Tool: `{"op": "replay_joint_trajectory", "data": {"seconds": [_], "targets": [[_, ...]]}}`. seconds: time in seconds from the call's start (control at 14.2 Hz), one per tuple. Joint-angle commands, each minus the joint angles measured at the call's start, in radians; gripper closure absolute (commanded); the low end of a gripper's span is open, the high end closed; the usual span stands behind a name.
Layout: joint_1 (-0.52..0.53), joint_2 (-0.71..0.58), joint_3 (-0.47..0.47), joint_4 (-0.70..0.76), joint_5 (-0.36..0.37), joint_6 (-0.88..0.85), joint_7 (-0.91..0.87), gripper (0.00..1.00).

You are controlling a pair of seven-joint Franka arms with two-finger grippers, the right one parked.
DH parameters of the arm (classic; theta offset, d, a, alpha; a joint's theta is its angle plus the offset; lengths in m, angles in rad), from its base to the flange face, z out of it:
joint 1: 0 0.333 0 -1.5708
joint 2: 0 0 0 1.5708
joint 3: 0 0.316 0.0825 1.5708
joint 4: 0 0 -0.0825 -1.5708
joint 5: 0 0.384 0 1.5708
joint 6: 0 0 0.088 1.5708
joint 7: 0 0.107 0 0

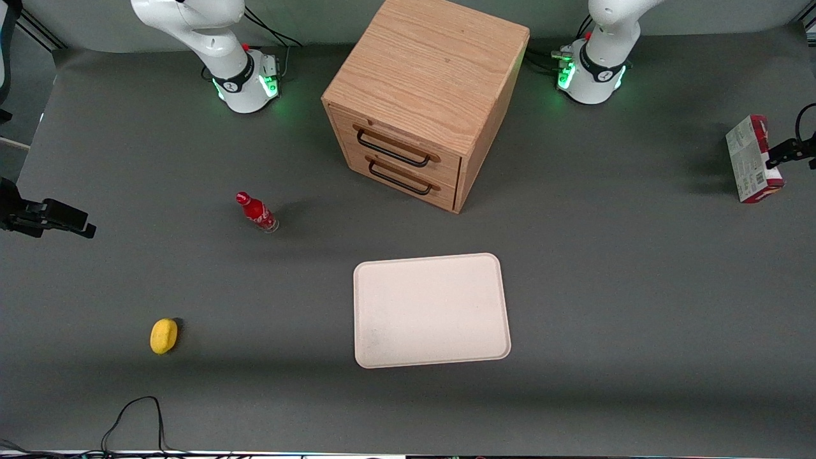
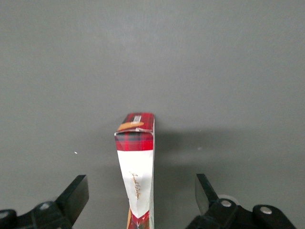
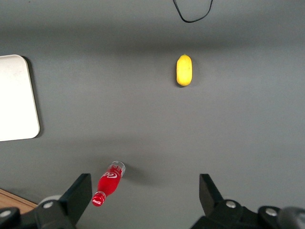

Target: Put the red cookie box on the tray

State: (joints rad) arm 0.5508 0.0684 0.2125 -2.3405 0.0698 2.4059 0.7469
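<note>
1. The red cookie box [image 2: 137, 164] stands on its thin edge on the bench [image 1: 612, 287], toward the working arm's end, well apart from the tray [image 1: 431, 310].
2. The claw [image 2: 140, 198] is wide open, gripping nothing, and straddles the carton's narrow width.
3. Thin printed cardboard; the smooth, low-rimmed tray sits nearer the front camera than the wooden drawer chest [image 1: 424, 102].

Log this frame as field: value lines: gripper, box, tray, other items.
gripper: left gripper open, fingers either side of the red cookie box, not touching
box: standing on edge on the table, toward the working arm's end
tray: cream-pink tray bare, nearer the front camera than the wooden drawer chest
other: red bottle, yellow lemon-like object, toward the parked arm's end
</note>
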Motion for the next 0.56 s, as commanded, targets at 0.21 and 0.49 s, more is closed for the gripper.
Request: {"op": "replay_joint_trajectory", "data": {"seconds": [0.21,0.49], "targets": [[0.058,0.103,-0.004,-0.019,0.01,0.067,0.028,0.21],[0.069,0.108,-0.002,-0.036,0.01,0.044,0.029,1.0]]}}
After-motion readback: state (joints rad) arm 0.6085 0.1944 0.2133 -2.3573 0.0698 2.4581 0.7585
